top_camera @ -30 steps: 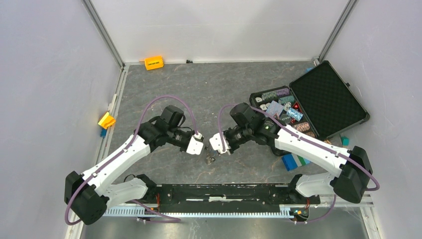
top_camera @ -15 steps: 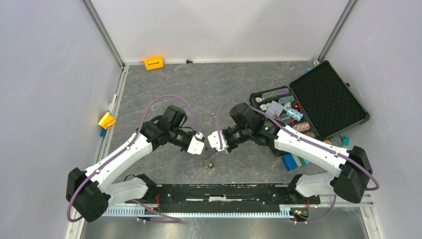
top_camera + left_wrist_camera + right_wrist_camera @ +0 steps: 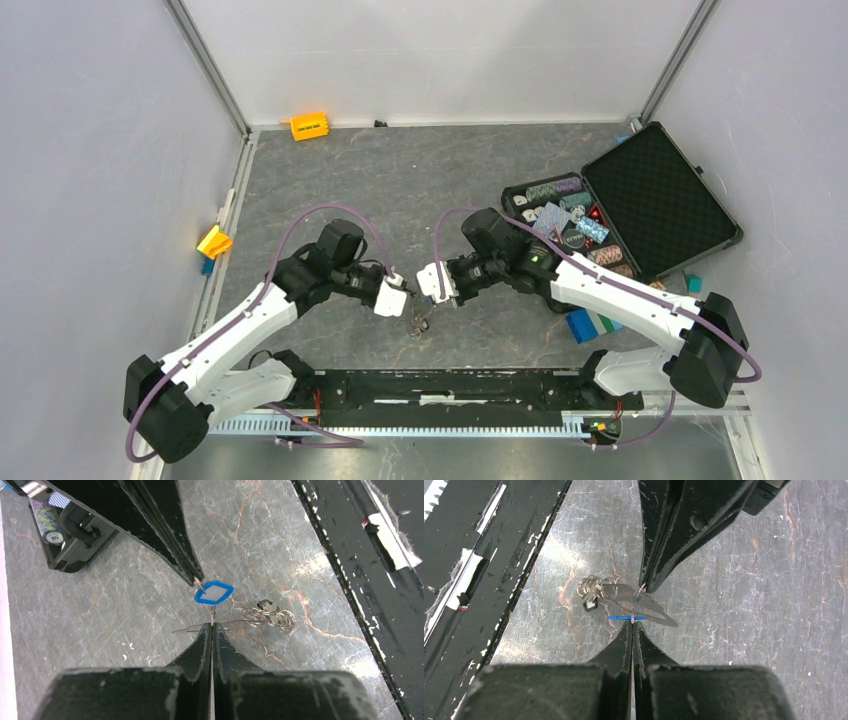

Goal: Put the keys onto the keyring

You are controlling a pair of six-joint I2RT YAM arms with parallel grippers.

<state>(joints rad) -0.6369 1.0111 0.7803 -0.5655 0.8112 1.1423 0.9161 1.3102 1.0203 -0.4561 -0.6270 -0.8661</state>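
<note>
Since the earlier frames the left arm's elbow has been dropping toward the near edge, and the left gripper (image 3: 397,297) and right gripper (image 3: 430,284) are drawing closer, now standing tip to tip just short of the table's (image 3: 400,180) near edge; what hangs between them is too small to make out from above

From the right wrist, the right gripper's jaws are pressing together on the blue-tagged key (image 3: 625,617), whose tag is showing edge-on as a thin blue line right at the fingertips. Just beyond it, the flat grey keyring (image 3: 654,612) is lying broadside, its long axis running across the view and sloping down to the right. The left gripper is reaching in from the top and clamping the keyring's far edge near its middle. A black-headed key (image 3: 588,604) and some small wire rings (image 3: 591,586) are bunching at the keyring's left end; whether they are already threaded on cannot be told

From the left wrist, the jaws are shut on the keyring, seen here edge-on as a thin line, while the tag is facing the camera just past the fingertips

Judging by this, the tagged key is touching or nearly touching the keyring's near edge, and the right arm, already carrying it, is the one placed to slide it along that long axis toward an opening
</note>
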